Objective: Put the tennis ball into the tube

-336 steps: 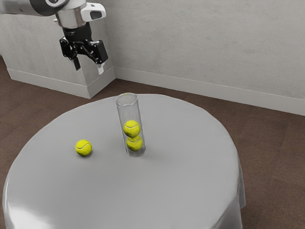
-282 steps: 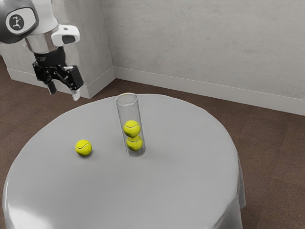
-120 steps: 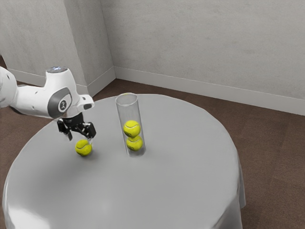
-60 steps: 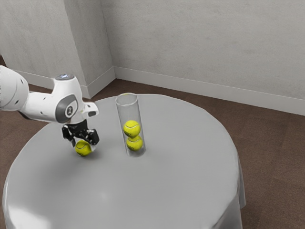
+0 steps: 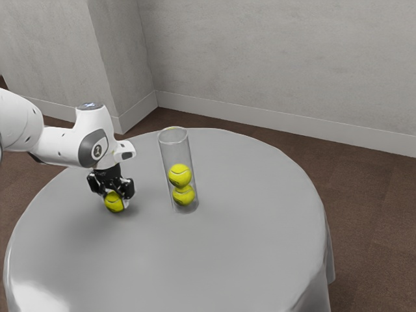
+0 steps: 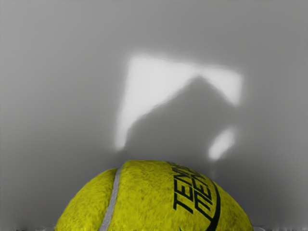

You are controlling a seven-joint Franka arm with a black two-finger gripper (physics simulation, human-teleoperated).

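Low over the table at the exterior view's left, my gripper (image 5: 114, 198) points down, with its fingers on two sides of the loose yellow tennis ball (image 5: 114, 203) and shut on it. The ball is at the tabletop, its upper part partly covered by the gripper. Just under my hand, the wrist view has the same ball (image 6: 149, 197) with dark lettering and a pale seam. To the exterior view's right of the gripper stands the clear tube (image 5: 175, 153), upright and open at its top, with two tennis balls stacked inside.
A round table with a grey cloth (image 5: 227, 253) carries the ball and tube. The tube's rim (image 5: 173, 135) rises higher than the gripper's fingers. A concrete wall (image 5: 279, 58) stands behind the table.
My hand has come down from above the table's far left side to the loose ball, and the fingers have closed on it. The ball has shifted very slightly; the tube has not moved.
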